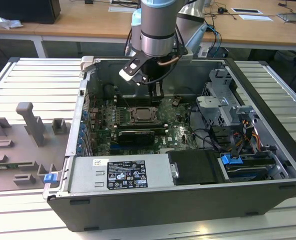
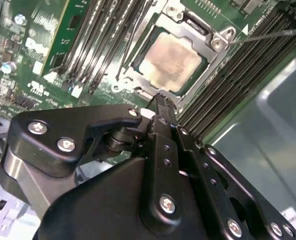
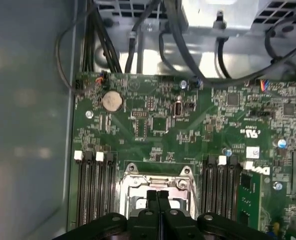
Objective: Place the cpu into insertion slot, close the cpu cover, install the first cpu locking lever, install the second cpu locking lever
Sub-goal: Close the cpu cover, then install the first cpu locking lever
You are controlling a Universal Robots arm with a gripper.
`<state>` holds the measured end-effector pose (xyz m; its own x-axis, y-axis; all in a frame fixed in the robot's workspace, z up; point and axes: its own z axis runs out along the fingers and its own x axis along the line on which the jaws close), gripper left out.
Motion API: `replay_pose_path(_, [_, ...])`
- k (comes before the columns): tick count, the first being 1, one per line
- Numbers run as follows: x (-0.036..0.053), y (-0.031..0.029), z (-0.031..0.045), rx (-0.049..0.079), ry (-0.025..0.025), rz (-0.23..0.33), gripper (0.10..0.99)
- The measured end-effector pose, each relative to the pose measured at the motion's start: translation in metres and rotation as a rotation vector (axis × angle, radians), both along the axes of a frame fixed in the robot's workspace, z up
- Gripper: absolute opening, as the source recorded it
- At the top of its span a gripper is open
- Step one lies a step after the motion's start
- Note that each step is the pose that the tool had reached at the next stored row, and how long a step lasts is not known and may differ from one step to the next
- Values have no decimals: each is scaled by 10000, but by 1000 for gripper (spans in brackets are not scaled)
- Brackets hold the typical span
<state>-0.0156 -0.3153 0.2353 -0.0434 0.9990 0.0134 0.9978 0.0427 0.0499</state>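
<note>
Now | gripper [image 2: 160, 99]: fingers pressed together, nothing between them | cpu [image 2: 172, 62]: seated in the socket just beyond the fingertips, tan top showing | cpu cover [image 2: 193, 31]: lying flat around the cpu, near the tips | locking lever [image 2: 268, 35]: thin rod reaching away from the socket corner, apart from the gripper

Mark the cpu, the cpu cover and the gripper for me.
cpu [image 2: 170, 59]: second wrist view, centre of its metallic top.
cpu cover [image 2: 195, 35]: second wrist view, frame edge beside the cpu.
gripper [image 3: 157, 195]: first wrist view, between its fingertips.
</note>
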Motion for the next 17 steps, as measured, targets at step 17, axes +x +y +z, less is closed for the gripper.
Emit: replay_pose_path(17, [-263,1,-23,-1,0,7,106])
